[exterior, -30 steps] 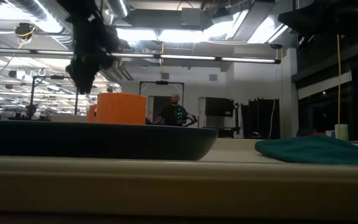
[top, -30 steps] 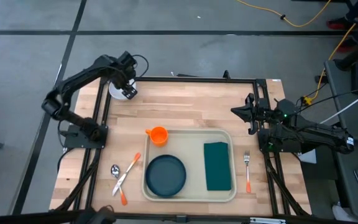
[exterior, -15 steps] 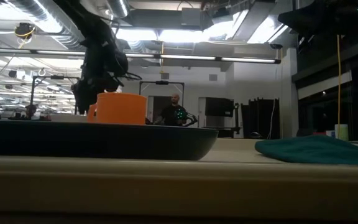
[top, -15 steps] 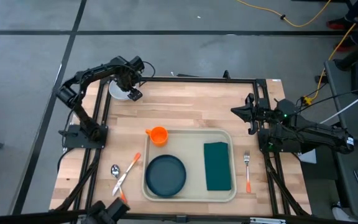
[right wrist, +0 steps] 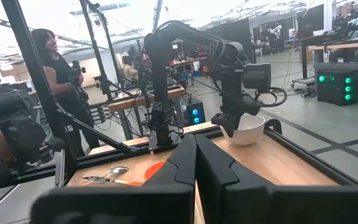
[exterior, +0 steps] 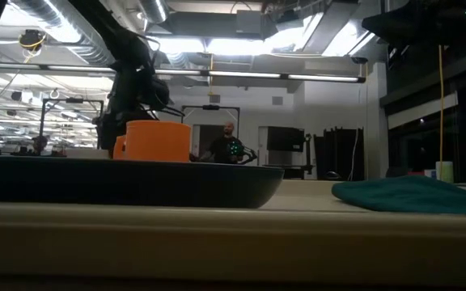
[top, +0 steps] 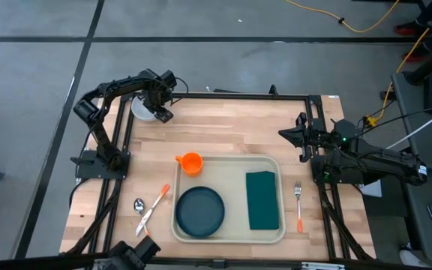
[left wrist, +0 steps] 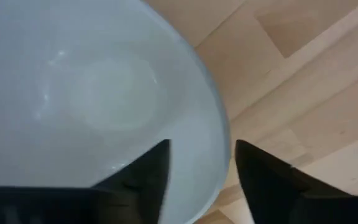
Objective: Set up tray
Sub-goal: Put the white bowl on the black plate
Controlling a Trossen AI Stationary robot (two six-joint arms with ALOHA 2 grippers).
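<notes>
the cream tray (top: 231, 161) sits on the near middle of the wooden table (top: 238, 127), long side running left to right. in it a dark teal round plate (top: 200, 210) lies on the left half and a folded dark green cloth (top: 262, 199) lies on the right half, the two apart from each other. an orange cup (top: 191, 163) stands at the tray's far left corner, right on the rim as far as i can tell from above; from table height it shows behind the plate's edge. to the left of the tray, on the bare wood, a metal spoon (top: 139, 205) lies beside an orange-handled utensil (top: 154, 208) that slants across it, and to the right of the tray an orange-handled fork (top: 298, 206) lies pointing away from the near edge. up at the far left corner of the table a white bowl (top: 141, 110) rests at the edge, and the left gripper (top: 161, 114) is down on it, its two dark fingers (left wrist: 145, 177) parted and straddling the bowl's rim, one inside and one outside; whether they actually pinch it i cannot tell. the right gripper (top: 288, 134) waits over the table's right edge, well apart from everything, its fingers pressed together and holding nothing. a person (right wrist: 58, 71) stands in the room beyond the table.
</notes>
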